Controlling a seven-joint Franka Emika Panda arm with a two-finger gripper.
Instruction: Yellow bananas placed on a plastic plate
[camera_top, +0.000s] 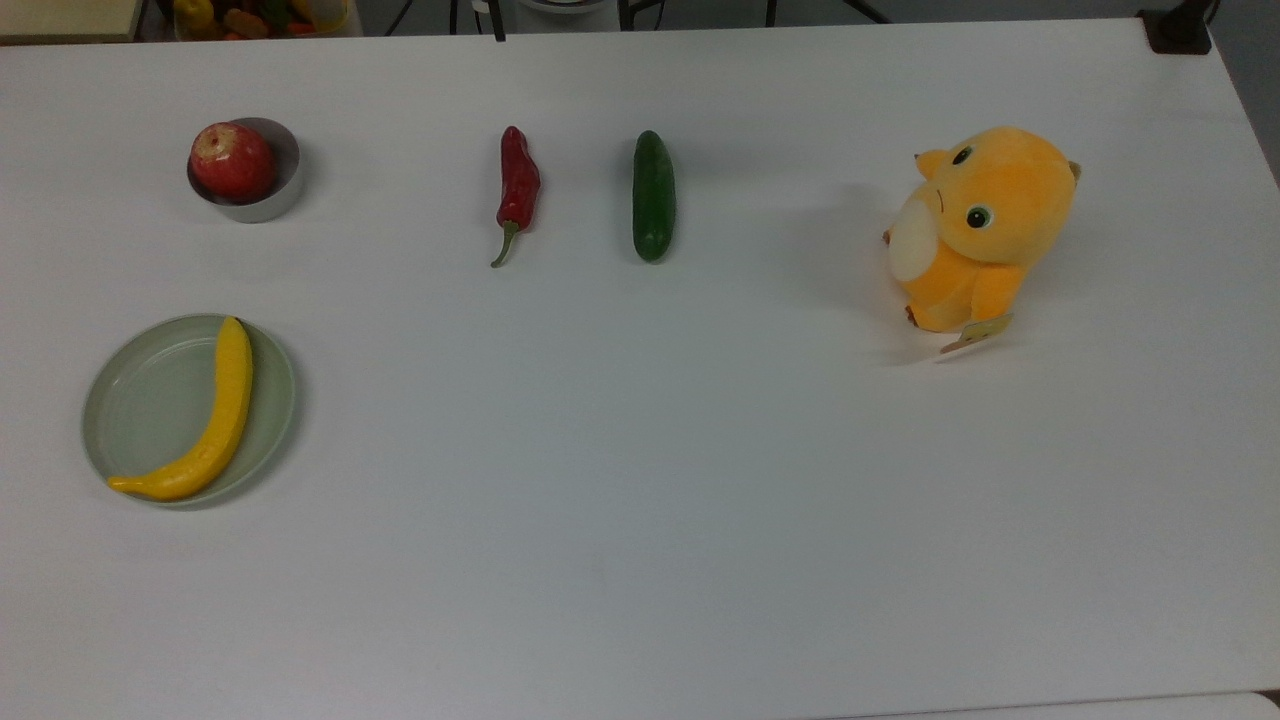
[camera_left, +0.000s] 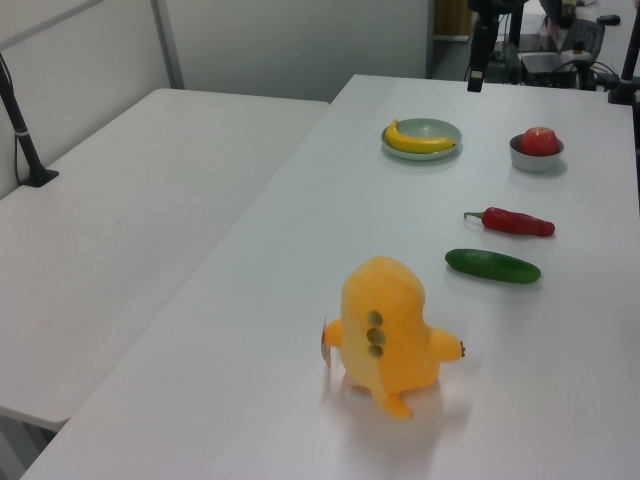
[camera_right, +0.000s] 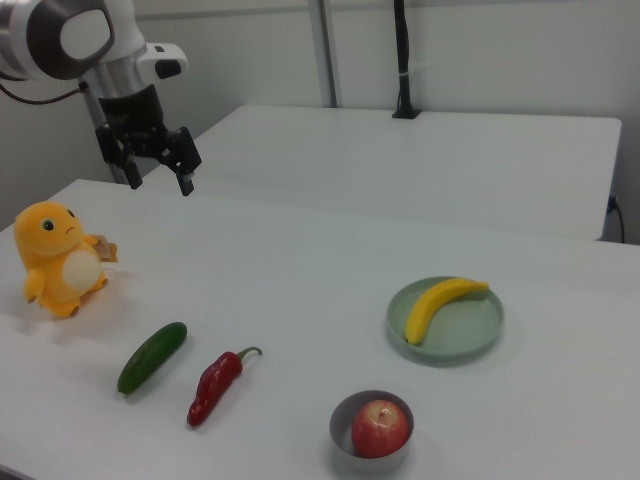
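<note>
Gripper (camera_right: 158, 170) hangs open and empty above the table's (camera_right: 300, 260) far edge. Banana (camera_right: 441, 304) already lies in the plate (camera_right: 480, 345); best to retreat high, disturbing nothing.

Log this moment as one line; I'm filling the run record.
banana: lying on plate | gripper: open, empty, raised off the table | apple: in steel bowl | task: looks done

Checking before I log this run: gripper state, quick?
Gripper: open, holding nothing, raised above the table's far edge in the right view. Banana lies on the plate.
</note>
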